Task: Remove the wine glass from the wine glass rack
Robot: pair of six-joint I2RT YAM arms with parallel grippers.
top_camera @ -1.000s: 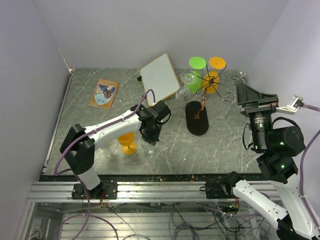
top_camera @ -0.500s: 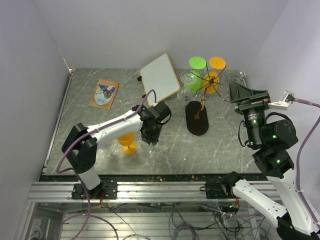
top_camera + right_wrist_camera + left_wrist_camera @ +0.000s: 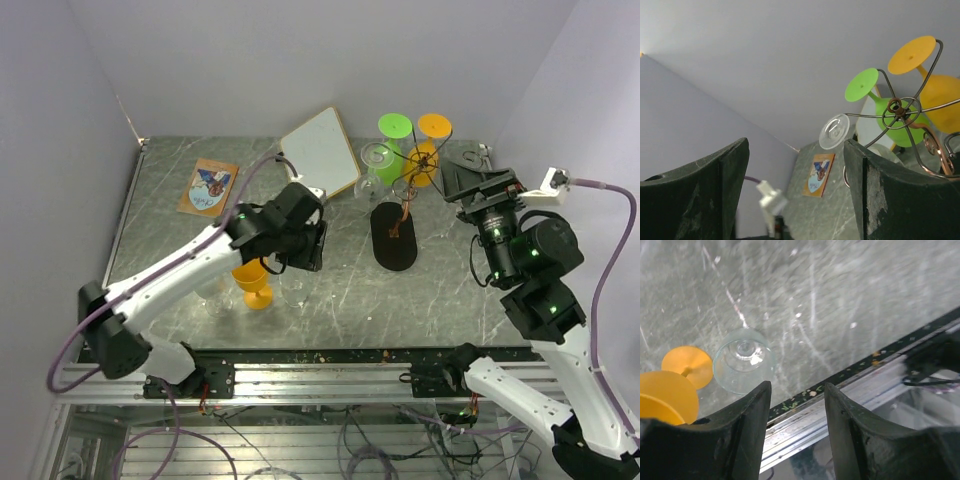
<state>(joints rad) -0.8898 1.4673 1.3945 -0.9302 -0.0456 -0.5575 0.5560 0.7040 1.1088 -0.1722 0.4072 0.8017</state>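
As the table (image 3: 450,290) spreads under both arms, the wine glass rack (image 3: 394,236) stands on it just ahead of the right gripper (image 3: 795,145). Its flat black base keeps the tall wire tree upright. A white board (image 3: 320,153) lies beyond the left gripper (image 3: 797,390), close beside the rack.

The right gripper is raised to the height of the rack's arms and points at them. Its jaws are spread wide with nothing between them, which looks like a stance for reaching a stem. The left gripper hangs over the table nearer the arm bases, jaws parted a moderate way and also empty.

Three glasses hang bowl-down from the rack, each held by its foot resting on a curled arm. The hanging clear glass (image 3: 834,131) sits almost in line with the gap between the right jaws. The green glass (image 3: 861,85) is a little to the right of it and the orange glass (image 3: 912,54) further right again. The clear one is probably the next to come off, and it would have to slide outward along its wire.

Just below the left gripper, beside its left jaw, a standing clear glass (image 3: 744,367) and a standing orange glass (image 3: 670,390) rest upright on the table, near each other.
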